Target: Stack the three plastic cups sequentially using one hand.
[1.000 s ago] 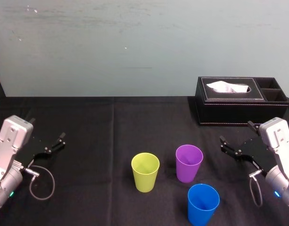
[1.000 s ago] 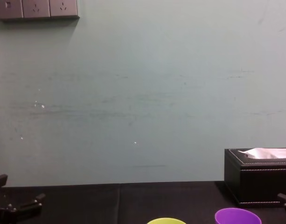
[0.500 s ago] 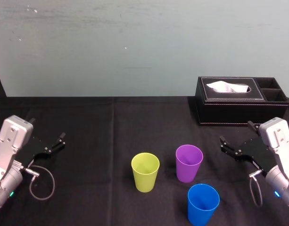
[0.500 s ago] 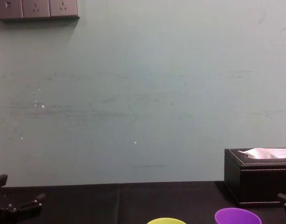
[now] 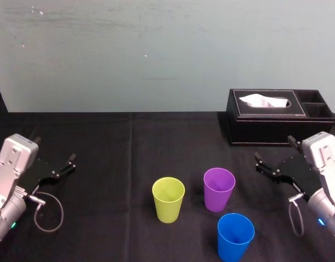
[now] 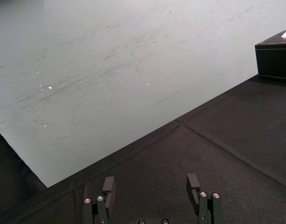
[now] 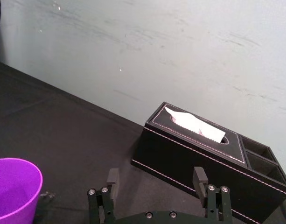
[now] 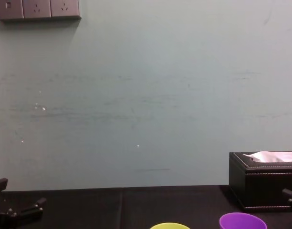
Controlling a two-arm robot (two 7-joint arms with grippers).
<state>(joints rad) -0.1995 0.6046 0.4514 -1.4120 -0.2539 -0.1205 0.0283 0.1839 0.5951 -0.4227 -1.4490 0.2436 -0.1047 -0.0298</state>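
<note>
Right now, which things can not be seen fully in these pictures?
Yellow-green cup and purple cup: chest view, bodies cut off by the bottom edge.
Blue cup: head view, base cut at the bottom edge.
Tissue box: chest view, cut by the right edge.
Left gripper and right gripper, open at the sides of the table: wrist views, bodies cut off by the edge.

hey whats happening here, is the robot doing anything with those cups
Nothing is being handled yet. Three cups stand upright and apart on the black table: the yellow-green cup, the purple cup and the blue cup, which is nearest the robot. The right gripper is open, to the right of the cups and in front of the tissue box. The left gripper is open at the far left. No cup is stacked.
</note>
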